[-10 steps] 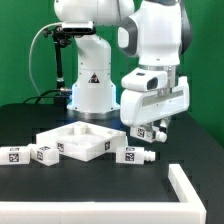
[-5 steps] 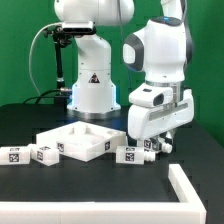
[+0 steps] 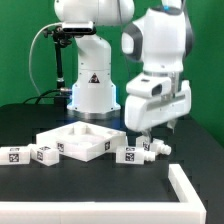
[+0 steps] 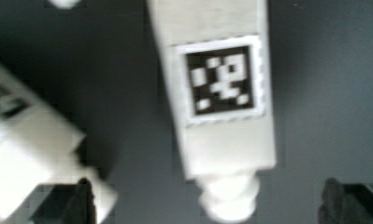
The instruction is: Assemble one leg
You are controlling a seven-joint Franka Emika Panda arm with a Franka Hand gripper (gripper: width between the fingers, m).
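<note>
A leg, a small white post with a black-and-white tag, lies on the dark table to the right of the square white panel. My gripper hangs just above the leg's narrow stub end, open and empty. In the wrist view the leg runs lengthwise between the two dark fingertips, its stub end level with them, and my gripper stands wide open around it without touching. Another leg lies at the exterior view's left.
A loose tagged white part lies at the exterior view's far left. A long white bar lies at the front right. Another white part lies close beside the leg in the wrist view. The robot base stands behind.
The arm dropped with the leg half a second ago and now stands slightly lower and turned. The leg was in the gripper before and now lies on the table.
</note>
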